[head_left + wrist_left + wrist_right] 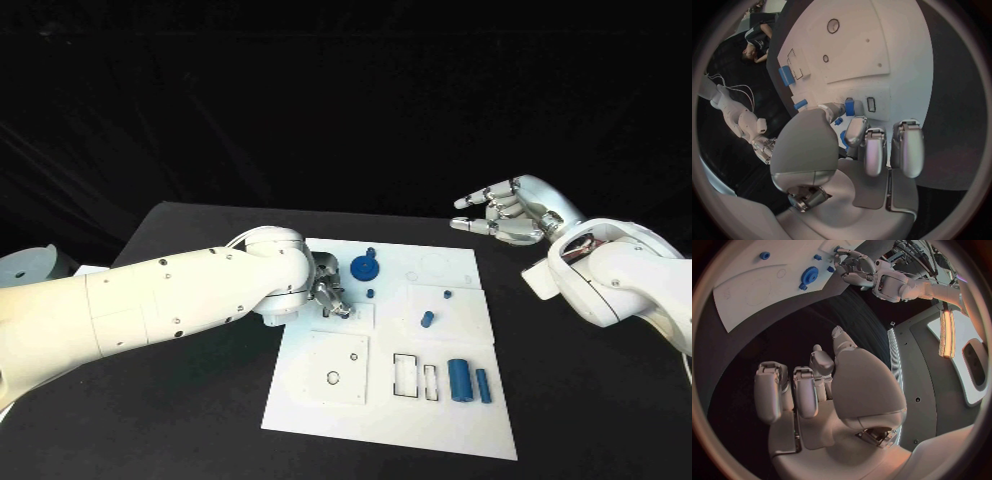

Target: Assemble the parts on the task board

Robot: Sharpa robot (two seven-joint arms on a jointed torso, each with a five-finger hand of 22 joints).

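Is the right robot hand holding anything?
No, it is empty: the right robot hand hovers beyond the white task board, fingers apart, with nothing between them.

Both arms (159, 305) were white, with thick rounded shells and small dark screws. Each hand (502, 215) was silver, its fingers built of metal segments with grey pads (907, 150); the palm cover (864, 385) was smooth and pale.
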